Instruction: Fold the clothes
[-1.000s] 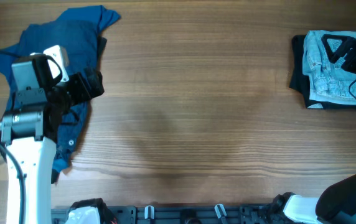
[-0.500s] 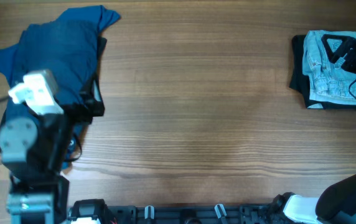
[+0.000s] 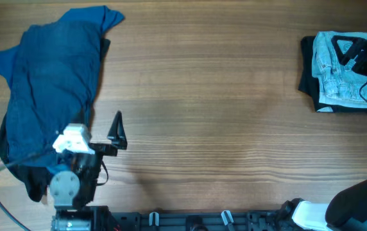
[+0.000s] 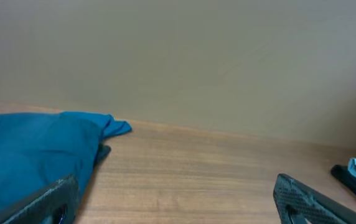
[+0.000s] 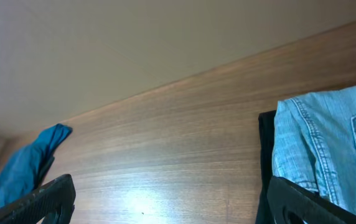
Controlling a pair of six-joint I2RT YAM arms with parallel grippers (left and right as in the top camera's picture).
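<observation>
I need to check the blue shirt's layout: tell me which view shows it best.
Overhead: the blue shirt shows nearly whole, crumpled, far left. Left wrist gives only a low side-on part; right wrist catches a small distant corner.

The table [image 3: 222, 115] is smooth brown wood, streaky grain, dull sheen. On the left the shirt [image 3: 49, 83] is soft blue cloth, matt and creased. Far right, the jeans [image 3: 341, 80] are pale faded denim with stitched seams, on matt black cloth [image 3: 308, 70]. My fingers [image 4: 309, 202] look like black plastic, matt and finely textured.
</observation>
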